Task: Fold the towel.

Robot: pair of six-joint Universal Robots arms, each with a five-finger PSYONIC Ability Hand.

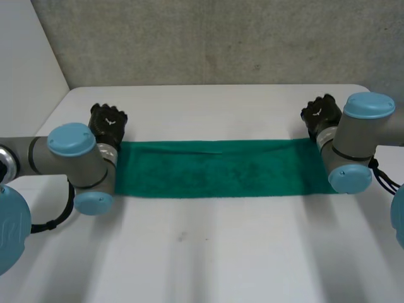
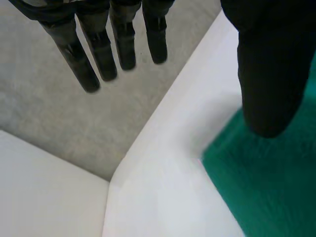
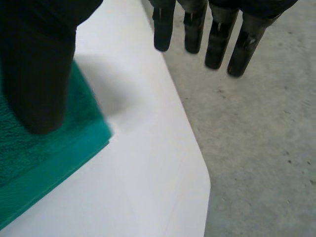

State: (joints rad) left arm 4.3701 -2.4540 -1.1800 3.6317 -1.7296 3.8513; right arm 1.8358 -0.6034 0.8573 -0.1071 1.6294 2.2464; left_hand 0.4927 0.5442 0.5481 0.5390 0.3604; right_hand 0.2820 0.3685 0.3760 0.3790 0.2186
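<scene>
A green towel (image 1: 214, 169) lies flat on the white table (image 1: 208, 252) as a long strip running left to right, with a doubled edge along its far side. My left hand (image 1: 107, 123) hovers just beyond the strip's far left corner. In the left wrist view its fingers (image 2: 103, 49) hang straight and its thumb (image 2: 269, 74) stands apart over the towel's corner (image 2: 266, 187), holding nothing. My right hand (image 1: 320, 113) sits at the far right corner. Its fingers (image 3: 217, 34) are straight, and its thumb (image 3: 39, 74) is above the layered towel corner (image 3: 39, 163).
The table's far corners are rounded, with grey concrete floor (image 3: 256, 128) beyond them and a white wall (image 2: 44, 192) at the left. Both forearms lie along the towel's short ends. Bare table stretches in front of the towel.
</scene>
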